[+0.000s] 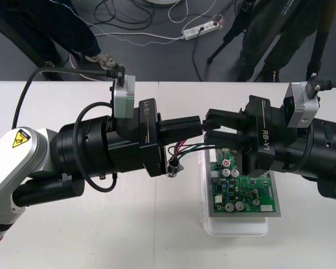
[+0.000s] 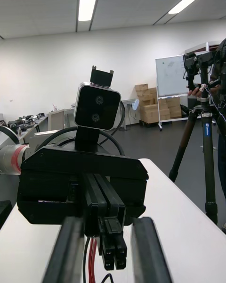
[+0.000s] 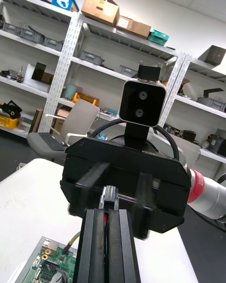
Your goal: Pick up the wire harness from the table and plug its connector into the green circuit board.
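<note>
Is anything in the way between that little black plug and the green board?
Yes: the open right gripper faces the plug, which the left gripper holds, and it hangs over the far end of the green circuit board.

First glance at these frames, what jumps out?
The two grippers meet nose to nose above the table: the left gripper has its jaws shut on the harness plug, and the right gripper faces it, jaws open either side of the plug. The wires droop below, with the metal socket beside the green circuit board.
</note>
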You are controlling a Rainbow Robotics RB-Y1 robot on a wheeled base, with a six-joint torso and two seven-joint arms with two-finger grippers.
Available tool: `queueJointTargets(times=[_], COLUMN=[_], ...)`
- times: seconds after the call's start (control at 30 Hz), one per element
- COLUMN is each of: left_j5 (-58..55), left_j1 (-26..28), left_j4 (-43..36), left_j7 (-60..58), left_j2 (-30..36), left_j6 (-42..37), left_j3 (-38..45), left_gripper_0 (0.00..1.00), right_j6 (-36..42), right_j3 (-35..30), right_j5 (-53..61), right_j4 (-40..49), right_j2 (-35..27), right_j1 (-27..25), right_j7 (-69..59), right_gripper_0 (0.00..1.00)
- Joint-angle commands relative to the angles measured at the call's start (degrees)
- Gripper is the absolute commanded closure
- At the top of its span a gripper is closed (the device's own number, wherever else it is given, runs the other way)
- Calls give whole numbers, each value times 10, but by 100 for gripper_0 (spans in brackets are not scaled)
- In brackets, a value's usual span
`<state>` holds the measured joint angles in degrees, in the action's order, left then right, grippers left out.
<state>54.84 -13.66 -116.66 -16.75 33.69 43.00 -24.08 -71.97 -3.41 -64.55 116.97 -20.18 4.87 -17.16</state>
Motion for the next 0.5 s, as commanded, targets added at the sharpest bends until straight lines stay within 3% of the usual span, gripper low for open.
queueJointTargets(times=[0.03, 0.13, 0.5], left_j5=[-8, -9, -9], left_j1=[-18, -18, -15], left_j4=[-12, -12, -12], left_j7=[1, 4, 20], left_j2=[5, 4, 16], left_j6=[-3, -3, 7], left_j3=[-12, -12, -11], left_gripper_0=[100, 100, 100], right_j6=[-5, -7, -7], right_j3=[-21, -23, -38], right_j5=[5, 5, 9], right_j4=[20, 20, 20], right_j2=[-13, -21, -64], right_j1=[-3, -3, 0], right_j7=[22, 23, 19], right_gripper_0=[7, 0, 0])
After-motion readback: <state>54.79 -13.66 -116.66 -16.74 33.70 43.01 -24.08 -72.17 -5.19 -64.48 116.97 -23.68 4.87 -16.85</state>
